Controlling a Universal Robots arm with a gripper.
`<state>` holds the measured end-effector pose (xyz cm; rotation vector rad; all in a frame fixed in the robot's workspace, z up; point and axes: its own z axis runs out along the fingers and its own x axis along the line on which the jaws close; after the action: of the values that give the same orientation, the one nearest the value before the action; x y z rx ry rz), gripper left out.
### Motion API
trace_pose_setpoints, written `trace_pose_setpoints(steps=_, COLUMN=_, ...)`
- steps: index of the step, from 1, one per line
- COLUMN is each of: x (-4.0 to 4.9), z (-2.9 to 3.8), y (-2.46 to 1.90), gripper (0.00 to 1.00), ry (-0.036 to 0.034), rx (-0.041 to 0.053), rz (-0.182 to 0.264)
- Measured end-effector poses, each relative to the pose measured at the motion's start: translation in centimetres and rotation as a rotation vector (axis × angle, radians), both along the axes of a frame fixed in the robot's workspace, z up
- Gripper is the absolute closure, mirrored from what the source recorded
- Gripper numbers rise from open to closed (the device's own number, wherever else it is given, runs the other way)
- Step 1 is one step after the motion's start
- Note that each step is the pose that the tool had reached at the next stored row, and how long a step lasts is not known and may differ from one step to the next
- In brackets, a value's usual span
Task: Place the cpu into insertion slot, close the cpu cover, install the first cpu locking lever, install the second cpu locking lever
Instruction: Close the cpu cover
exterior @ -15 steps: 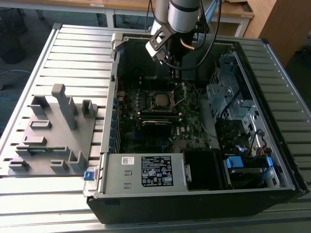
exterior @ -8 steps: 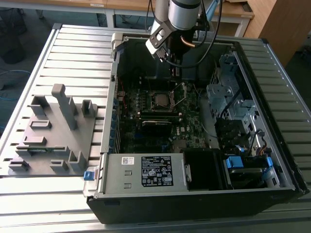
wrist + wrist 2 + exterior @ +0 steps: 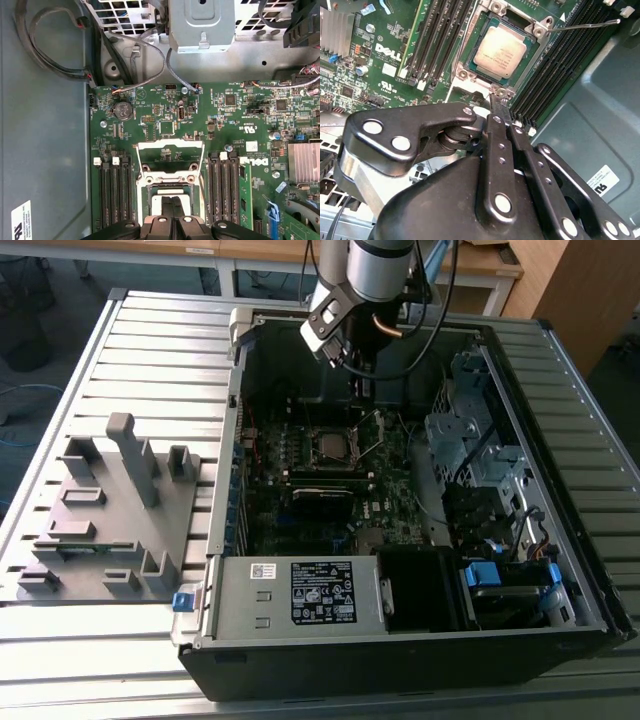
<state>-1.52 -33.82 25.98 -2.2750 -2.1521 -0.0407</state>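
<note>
Open computer case (image 3: 400, 670) lies on the slatted grey surface (image 3: 150, 350). My arm (image 3: 380, 270) reaches down into it from the far edge. A grey fixture block (image 3: 110, 510) sits on the surface at the exterior view's left, just beside the case.

The cpu (image 3: 500, 50): dull silver top up, seated flat in the insertion slot (image 3: 466, 75) and square with its silvery rim. The slot sits on the green motherboard (image 3: 160, 107), with long black memory slots (image 3: 440, 45) running along both sides.

The cpu cover (image 3: 170, 150): in the first wrist view the thin silvery frame is swung up off the slot, on the side away from my jaws. Board shows through its cut-out. How steeply it stands I cannot judge from this angle.

One thin wire lever (image 3: 585, 23) juts from a corner of the slot and crosses above the memory slots there. It looks raised off the frame, as far as I can tell.

Jaws: drawn narrow, the two fingers (image 3: 495, 130) side by side and meeting at the tips. The tips hang at the near edge of the slot, just beside the cpu. In the first wrist view the fingertips (image 3: 167, 207) overlap that same edge. Whether they touch the rim I cannot tell.

A ribbed metal heat sink (image 3: 302, 162) sits well apart from the slot.
</note>
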Motion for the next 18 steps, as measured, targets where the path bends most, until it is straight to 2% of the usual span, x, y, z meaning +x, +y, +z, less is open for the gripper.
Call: trace_pose_setpoints(steps=18, x=0.52, z=-0.01, y=0.00, gripper=0.90, ry=0.0000, rx=0.0000, rz=0.000)
